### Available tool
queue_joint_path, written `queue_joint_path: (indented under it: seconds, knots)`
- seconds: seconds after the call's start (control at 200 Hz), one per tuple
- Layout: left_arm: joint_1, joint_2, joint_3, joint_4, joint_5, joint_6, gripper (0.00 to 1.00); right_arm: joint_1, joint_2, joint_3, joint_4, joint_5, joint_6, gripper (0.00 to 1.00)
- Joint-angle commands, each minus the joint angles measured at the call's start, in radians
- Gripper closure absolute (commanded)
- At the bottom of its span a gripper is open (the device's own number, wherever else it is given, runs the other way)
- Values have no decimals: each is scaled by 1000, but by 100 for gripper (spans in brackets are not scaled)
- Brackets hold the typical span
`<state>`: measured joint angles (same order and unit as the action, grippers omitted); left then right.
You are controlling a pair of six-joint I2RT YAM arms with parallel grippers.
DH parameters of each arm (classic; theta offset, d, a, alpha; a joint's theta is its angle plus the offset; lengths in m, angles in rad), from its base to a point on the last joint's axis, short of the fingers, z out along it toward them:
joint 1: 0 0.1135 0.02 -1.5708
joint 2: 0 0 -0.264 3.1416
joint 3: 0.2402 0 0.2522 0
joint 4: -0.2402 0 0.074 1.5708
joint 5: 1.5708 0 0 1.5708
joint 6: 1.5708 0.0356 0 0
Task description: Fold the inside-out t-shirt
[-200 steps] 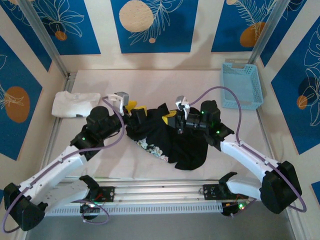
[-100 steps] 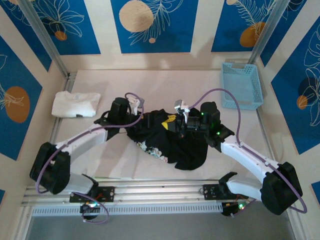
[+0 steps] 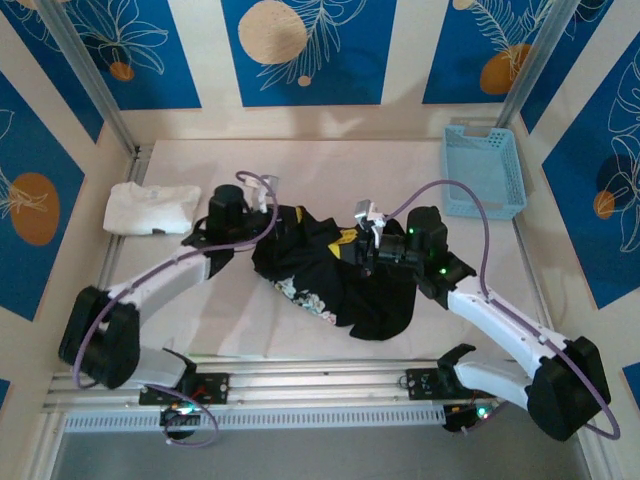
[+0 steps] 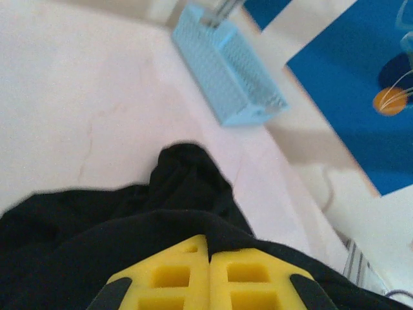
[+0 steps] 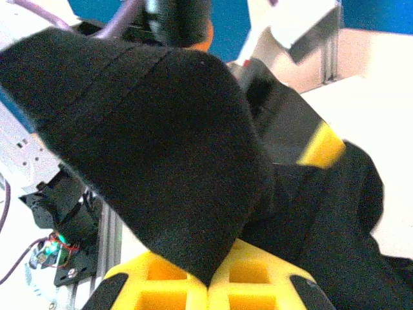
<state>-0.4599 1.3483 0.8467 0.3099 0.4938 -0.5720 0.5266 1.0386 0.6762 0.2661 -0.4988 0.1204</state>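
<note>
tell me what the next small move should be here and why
Probably raise both hands a little and ease them apart to spread the t-shirt. It lies in a bunched heap, the right hand is shut on a fold of it, and the left hand looks shut on its edge.

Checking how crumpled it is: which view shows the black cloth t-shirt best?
Top external: the whole black cloth t-shirt, bunched, fits in frame. Left wrist gives dark folds past the yellow left fingers; right wrist, one flap pinched in the yellow right fingers.
</note>
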Motion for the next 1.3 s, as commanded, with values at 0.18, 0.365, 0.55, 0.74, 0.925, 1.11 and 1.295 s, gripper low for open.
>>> queue_joint_path:
  seconds: [0.18,0.365,0.55,0.74,0.925,1.11,1.295]
  knots:
    - [12,-284,-47,193,-48,-55,100,85,-25,9,5,172,-96,98]
    - [12,-378,-53,209,-58,-29,100,101,-13,7,11,331,-49,90]
    - [13,-388,-20,103,-60,-17,100,83,34,69,-163,597,129,80]
    - [9,-383,-11,21,-94,-26,100,73,56,142,-378,717,143,62]
    - [6,-376,10,-61,-145,-8,100,130,-88,72,-268,604,-47,51]
    - [1,-365,15,-86,-160,-2,100,269,-77,126,-247,559,-239,44]
    - [-3,-356,18,-93,-163,-2,100,386,97,250,-266,636,-359,40]
